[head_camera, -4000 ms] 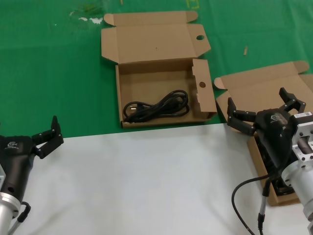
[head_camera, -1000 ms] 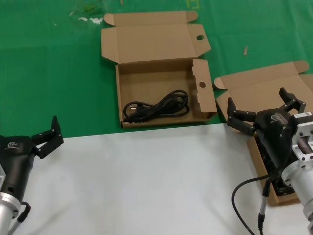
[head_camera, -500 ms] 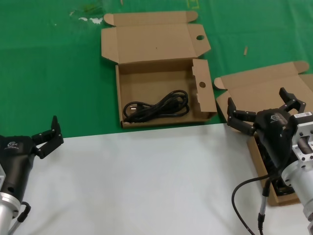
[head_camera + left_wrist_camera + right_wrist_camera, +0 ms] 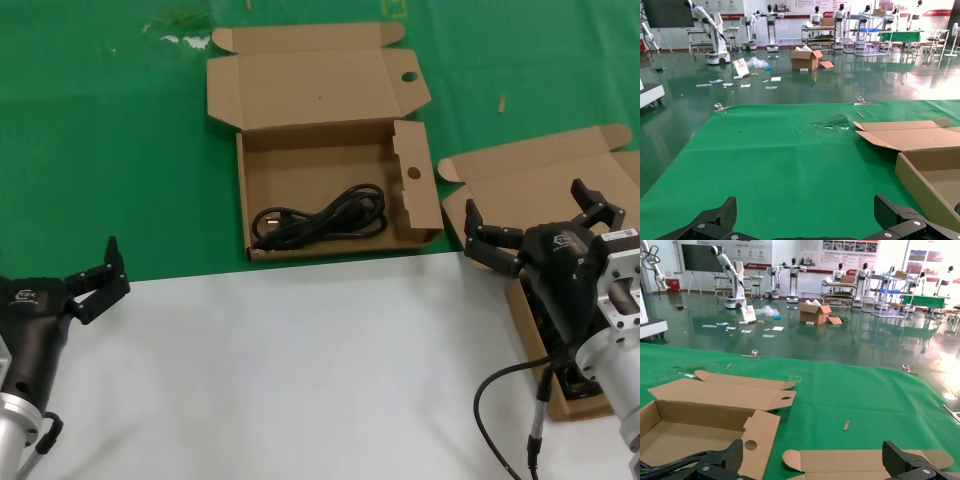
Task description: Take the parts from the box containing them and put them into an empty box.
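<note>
Under right end effector (image 4: pixel 540 235), fingers spread: source box (image 4: pixel 560 180); cable (image 4: pixel 320 215) well left.

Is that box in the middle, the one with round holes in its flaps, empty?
No. One black cable bundle lies coiled inside the open box.

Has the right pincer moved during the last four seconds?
No. The right pincer hangs open at the same spot over the side box, beside the white sheet.
</note>
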